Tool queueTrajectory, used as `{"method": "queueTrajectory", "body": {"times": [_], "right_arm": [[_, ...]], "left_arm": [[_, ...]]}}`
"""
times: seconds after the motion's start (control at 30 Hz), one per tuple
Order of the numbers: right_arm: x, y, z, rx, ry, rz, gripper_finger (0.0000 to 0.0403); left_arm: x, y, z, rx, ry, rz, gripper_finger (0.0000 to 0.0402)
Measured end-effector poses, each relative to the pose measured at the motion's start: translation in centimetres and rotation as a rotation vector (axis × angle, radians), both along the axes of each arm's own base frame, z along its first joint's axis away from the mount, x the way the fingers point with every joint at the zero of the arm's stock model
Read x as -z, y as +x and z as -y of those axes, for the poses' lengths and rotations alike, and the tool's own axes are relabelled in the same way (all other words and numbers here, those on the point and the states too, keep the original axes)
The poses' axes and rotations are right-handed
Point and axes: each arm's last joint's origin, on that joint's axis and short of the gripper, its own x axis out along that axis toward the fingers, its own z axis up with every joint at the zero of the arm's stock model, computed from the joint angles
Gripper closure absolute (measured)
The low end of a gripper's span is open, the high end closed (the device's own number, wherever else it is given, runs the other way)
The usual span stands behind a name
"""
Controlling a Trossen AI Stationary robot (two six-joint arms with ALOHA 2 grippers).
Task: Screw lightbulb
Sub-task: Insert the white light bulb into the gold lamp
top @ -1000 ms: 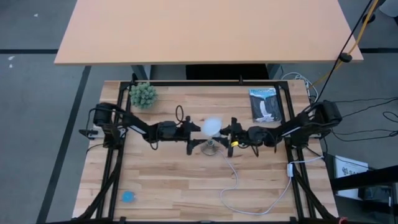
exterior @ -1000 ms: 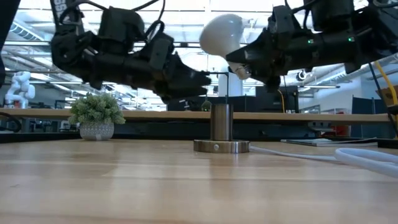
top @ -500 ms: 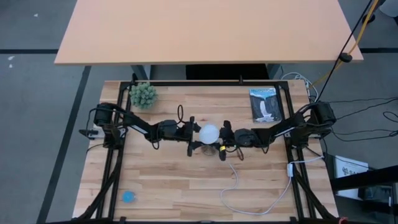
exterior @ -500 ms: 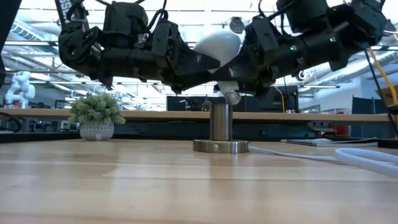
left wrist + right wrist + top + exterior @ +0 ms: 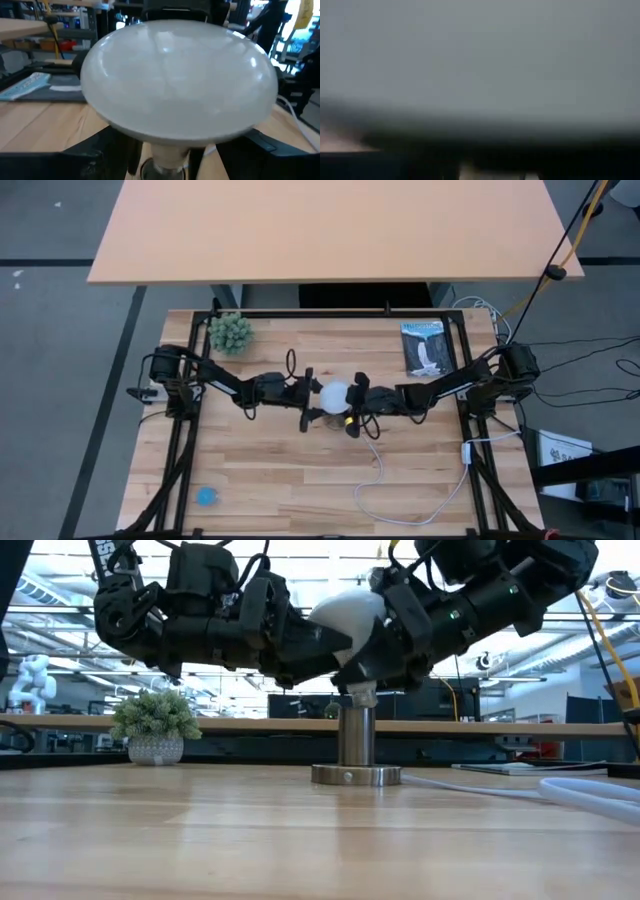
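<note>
The white lightbulb [image 5: 345, 618] stands upright over the silvery socket post [image 5: 355, 735], with its narrow base [image 5: 362, 695] at the post's top. The post rises from a round disc [image 5: 355, 776] that lies flat on the table. My right gripper [image 5: 353, 406] comes from the table's right and is part open around the lightbulb [image 5: 333, 393]. My left gripper [image 5: 312, 397] comes level from the left and is open. Its two fingers [image 5: 97, 152] stand wide apart on either side of the bulb's neck [image 5: 170, 155], below the globe [image 5: 177, 80]. My right gripper holds the lightbulb by the lower right side of its globe [image 5: 368, 640], coming from the table's right and slanting down. The fingers and the globe hide the exact place of contact. The bulb stands upright in the hold, base down on top of the socket post.
A small potted plant [image 5: 230, 332] stands at the far left, and a booklet [image 5: 427, 348] lies at the far right. The socket's white cord [image 5: 400, 485] loops over the near right of the table. A small blue thing [image 5: 205, 496] lies near the front left corner.
My right gripper has moved toward the table's left, to the socket, and has tipped downward with the lightbulb. The bulb was tilted with its globe up and to the left. It now stands upright with its base down at the socket post.
</note>
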Motion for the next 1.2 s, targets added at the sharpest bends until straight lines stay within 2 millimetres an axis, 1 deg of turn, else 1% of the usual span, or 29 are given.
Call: {"method": "queueTrajectory", "body": {"times": [0.17, 0.37, 0.5, 0.7, 0.93, 1.2], "right_arm": [[0.8, -0.4, 0.0, 0.005, -0.003, -0.090, 0.0218], [0.8, -0.4, 0.1, 0.005, -0.004, -0.093, 0.0218], [0.8, -0.4, 0.1, 0.001, -0.010, -0.096, 0.0218], [0.3, -0.7, 0.1, 0.000, -0.010, -0.093, 0.0218], [-0.3, -1.4, 0.2, 0.001, -0.011, -0.135, 0.0218], [-1.3, -1.8, 0.2, 0.003, -0.005, -0.114, 0.0218]], "left_arm": [[0.0, 0.0, 0.0, -0.001, 0.003, -0.008, 0.0143], [0.0, -0.1, 0.0, -0.004, 0.006, -0.013, 0.0143], [0.6, -0.1, 0.2, 0.002, 0.005, -0.079, 0.0143], [0.8, -0.1, 0.2, 0.004, 0.021, -0.098, 0.0143], [0.9, -0.1, 0.2, 0.003, 0.023, -0.106, 0.0143], [0.9, -0.2, 0.2, 0.001, 0.023, -0.110, 0.0143]]}}
